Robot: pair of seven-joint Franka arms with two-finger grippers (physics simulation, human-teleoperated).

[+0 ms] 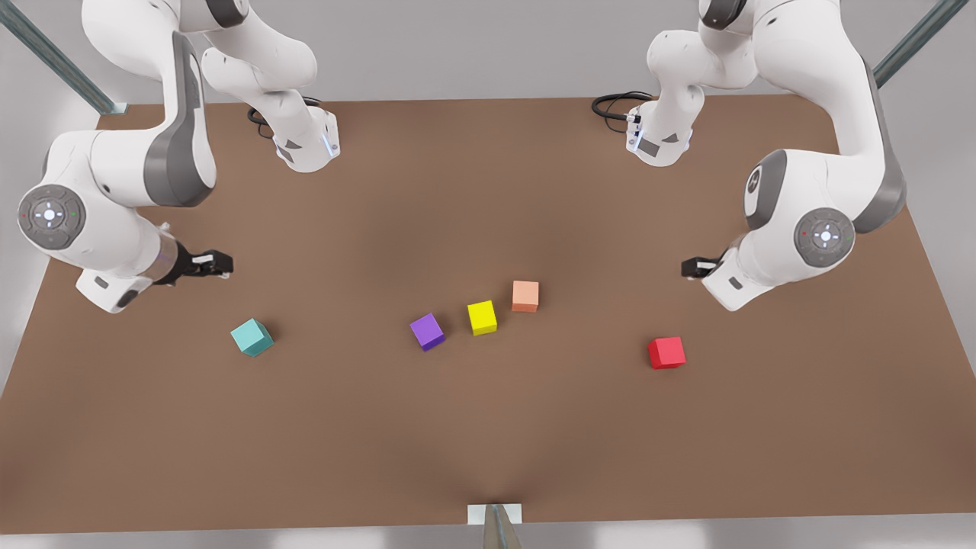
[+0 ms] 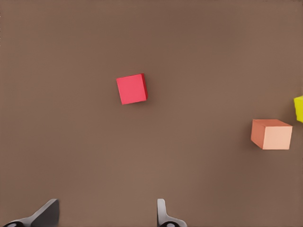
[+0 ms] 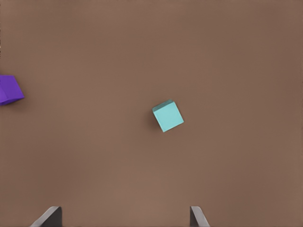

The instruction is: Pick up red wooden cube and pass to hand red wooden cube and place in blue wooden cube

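The left tool (image 1: 690, 268) hangs spread above the red wooden cube (image 1: 666, 352), ready to descend; the right tool (image 1: 221, 264), likewise spread, waits above the blue wooden cube (image 1: 252, 337).

table (image 1: 488, 427) plain brown, no pattern. 5 cubes, all solid single colours: red cube (image 1: 666, 352) bright red, teal cube (image 1: 252, 337) turquoise-blue, purple cube (image 1: 427, 332) violet, yellow cube (image 1: 482, 317) bright yellow, salmon cube (image 1: 525, 296) pale orange-pink. both arms (image 1: 114, 191) white with grey joint panels. left gripper (image 1: 691, 268) and right gripper (image 1: 217, 264) both black. cables (image 1: 614, 105) black. backdrop light grey, frame bars (image 1: 53, 53) grey-green.
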